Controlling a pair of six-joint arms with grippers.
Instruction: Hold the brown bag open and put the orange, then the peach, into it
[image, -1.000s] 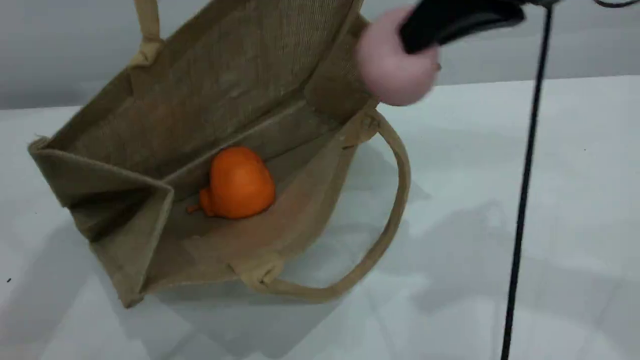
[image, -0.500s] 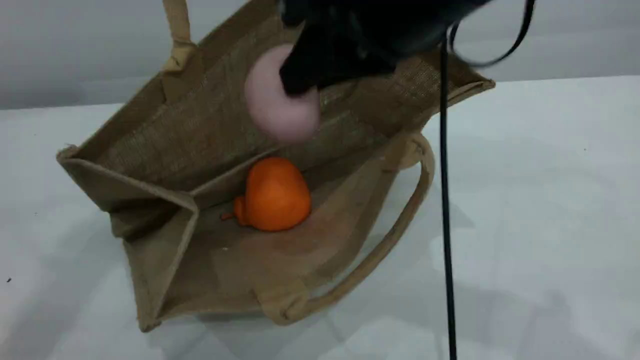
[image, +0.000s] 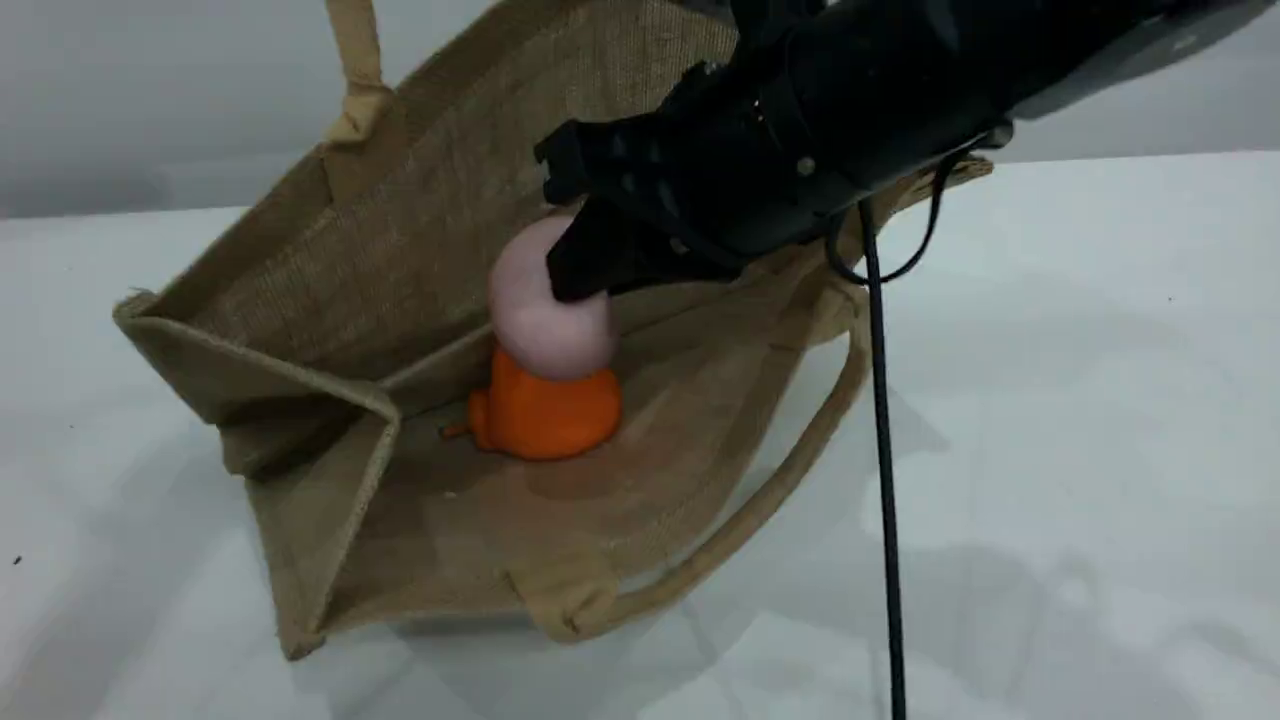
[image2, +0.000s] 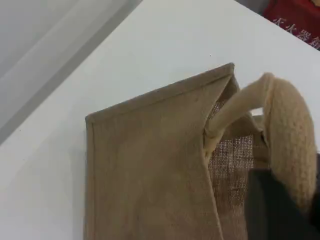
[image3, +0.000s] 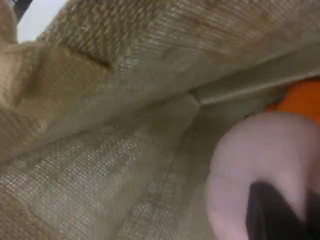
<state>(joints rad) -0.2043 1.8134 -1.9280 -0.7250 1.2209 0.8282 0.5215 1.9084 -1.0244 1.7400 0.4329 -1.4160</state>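
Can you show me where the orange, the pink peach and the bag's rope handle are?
orange (image: 545, 420): scene view, its bright lower side inside the bag.
peach (image: 535, 305): scene view, its bare pink left side.
rope handle (image2: 292, 135): left wrist view, the thick woven loop.

Pretty much the only writing anywhere is in the left wrist view, top right corner: a red thing off past the table edge has some white Chinese-looking characters on it, but they're cut off by the frame and too small for me to actually read. The brown bag has no print or tag that I can spot from any angle, and neither fruit carries a sticker or label.
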